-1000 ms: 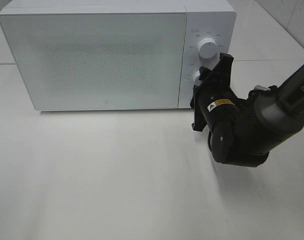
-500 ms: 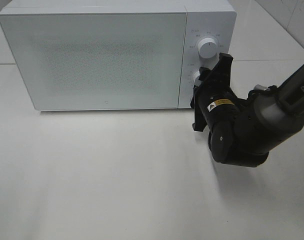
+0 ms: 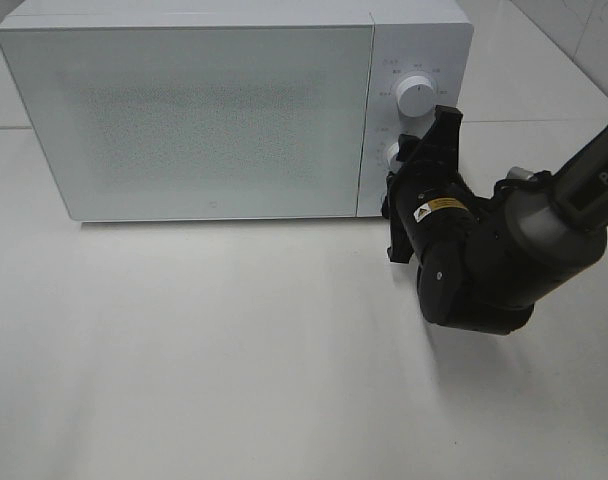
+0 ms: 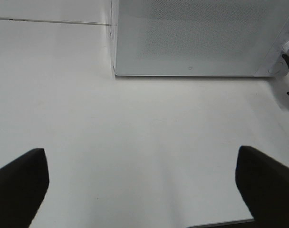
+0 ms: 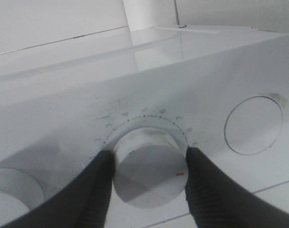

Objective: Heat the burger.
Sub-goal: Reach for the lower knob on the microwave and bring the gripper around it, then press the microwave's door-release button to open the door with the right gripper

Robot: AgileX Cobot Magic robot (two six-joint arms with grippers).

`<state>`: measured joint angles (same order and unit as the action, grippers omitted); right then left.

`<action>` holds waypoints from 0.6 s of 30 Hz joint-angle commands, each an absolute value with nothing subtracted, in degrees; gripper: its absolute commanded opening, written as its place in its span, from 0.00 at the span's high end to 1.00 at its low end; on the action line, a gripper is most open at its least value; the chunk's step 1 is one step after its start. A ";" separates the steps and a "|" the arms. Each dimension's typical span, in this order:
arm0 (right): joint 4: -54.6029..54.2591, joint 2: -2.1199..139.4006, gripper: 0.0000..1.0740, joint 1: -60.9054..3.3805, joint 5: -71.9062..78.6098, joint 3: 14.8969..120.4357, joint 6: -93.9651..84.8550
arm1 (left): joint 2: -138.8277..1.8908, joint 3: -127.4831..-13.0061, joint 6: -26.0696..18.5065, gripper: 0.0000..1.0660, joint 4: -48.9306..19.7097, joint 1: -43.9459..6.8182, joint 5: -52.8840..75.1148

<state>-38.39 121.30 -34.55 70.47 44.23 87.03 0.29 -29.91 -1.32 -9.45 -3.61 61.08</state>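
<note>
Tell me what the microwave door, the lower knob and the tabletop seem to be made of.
Microwave door: probably white glass or glossy plastic; fine dotted mesh shows through. Lower knob: matte white plastic, likely; soft shading, small red mark. Tabletop: smooth white laminate or stone, unclear; faint sheen.

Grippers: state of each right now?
Left gripper: open, empty.
Right gripper: closed on the lower knob of the microwave.

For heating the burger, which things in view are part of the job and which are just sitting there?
In the job: white box-shaped microwave oven; its lower round white dial; right gripper closed on that dial.
Idle: upper round white dial; left gripper, open above the white table. No burger in view.
</note>
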 commanded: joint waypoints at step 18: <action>-28.93 116.31 0.29 -35.52 71.22 40.22 73.63 | 1.32 -29.85 -0.92 0.06 -9.97 -3.44 60.56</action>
<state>-32.20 118.09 -35.41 69.44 41.54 77.69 0.29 -29.91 -1.32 -9.45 -3.61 61.08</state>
